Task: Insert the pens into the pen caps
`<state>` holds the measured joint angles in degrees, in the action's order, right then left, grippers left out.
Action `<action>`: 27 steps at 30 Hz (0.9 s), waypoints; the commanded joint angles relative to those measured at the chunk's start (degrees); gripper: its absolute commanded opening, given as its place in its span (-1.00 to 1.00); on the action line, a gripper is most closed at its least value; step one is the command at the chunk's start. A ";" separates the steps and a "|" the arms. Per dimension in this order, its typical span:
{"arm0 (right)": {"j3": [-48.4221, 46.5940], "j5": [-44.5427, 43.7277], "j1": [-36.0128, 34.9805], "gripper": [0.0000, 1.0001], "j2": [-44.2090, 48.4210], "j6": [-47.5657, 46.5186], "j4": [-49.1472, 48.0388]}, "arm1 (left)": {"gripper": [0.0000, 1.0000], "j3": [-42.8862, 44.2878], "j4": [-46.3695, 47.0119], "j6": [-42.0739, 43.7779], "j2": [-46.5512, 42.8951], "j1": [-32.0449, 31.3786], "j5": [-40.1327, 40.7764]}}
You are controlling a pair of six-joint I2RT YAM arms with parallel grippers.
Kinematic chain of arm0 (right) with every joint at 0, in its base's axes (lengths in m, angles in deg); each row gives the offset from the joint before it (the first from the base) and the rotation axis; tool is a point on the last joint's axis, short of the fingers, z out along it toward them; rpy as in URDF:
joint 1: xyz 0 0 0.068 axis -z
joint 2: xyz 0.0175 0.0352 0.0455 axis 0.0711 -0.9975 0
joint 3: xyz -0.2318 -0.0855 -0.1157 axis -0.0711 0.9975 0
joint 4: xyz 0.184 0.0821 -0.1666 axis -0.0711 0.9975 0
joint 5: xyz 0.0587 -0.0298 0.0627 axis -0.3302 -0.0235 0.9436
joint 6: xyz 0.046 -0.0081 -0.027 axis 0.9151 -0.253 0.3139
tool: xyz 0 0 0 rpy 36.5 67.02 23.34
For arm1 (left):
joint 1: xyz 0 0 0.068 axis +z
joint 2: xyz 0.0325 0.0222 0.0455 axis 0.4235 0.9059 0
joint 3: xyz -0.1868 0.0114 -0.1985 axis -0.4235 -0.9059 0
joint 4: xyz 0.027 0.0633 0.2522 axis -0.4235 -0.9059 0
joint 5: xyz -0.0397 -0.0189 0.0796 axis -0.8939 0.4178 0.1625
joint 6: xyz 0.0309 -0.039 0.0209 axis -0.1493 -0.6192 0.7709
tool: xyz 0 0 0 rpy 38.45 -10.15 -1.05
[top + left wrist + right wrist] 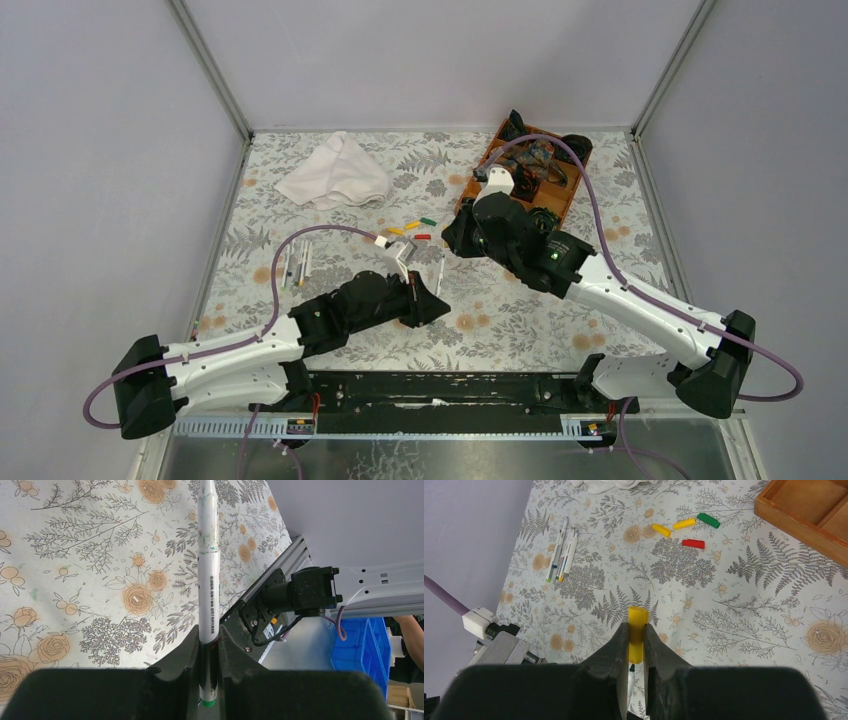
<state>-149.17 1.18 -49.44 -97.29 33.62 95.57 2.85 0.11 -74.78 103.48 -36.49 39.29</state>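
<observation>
My left gripper (209, 636) is shut on a white pen (209, 575) with a green end, and the barrel sticks out ahead of the jaws. In the top view this pen (440, 273) points from the left gripper (432, 298) up toward the right gripper (455, 240). My right gripper (636, 628) is shut on a yellow cap (636, 617). A dark pen tip (631, 669) shows just behind the cap, between the fingers. Loose caps lie on the table: two yellow (661, 530) (684, 524), one green (708, 520), one red (693, 543). Several more pens (561, 555) lie together at the left.
A wooden tray (505, 140) with dark items stands at the back right, and its corner shows in the right wrist view (804, 510). A white cloth (335, 172) lies at the back left. The loose pens (295, 265) lie near the left wall.
</observation>
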 commanded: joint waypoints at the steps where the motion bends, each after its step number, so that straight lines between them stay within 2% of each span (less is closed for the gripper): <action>1: -0.95 0.47 -0.02 -1.00 0.98 0.00 -2.13 | -1.00 0.94 4.12 -0.44 -0.85 -0.69 1.92; 27: 0.66 3.40 -0.03 -1.00 1.33 -0.75 -1.97 | -1.00 1.60 4.16 -0.79 -1.34 -2.09 4.15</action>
<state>-148.60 3.61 -49.44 -97.29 33.21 95.55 2.89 0.19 -75.06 102.96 -37.97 41.43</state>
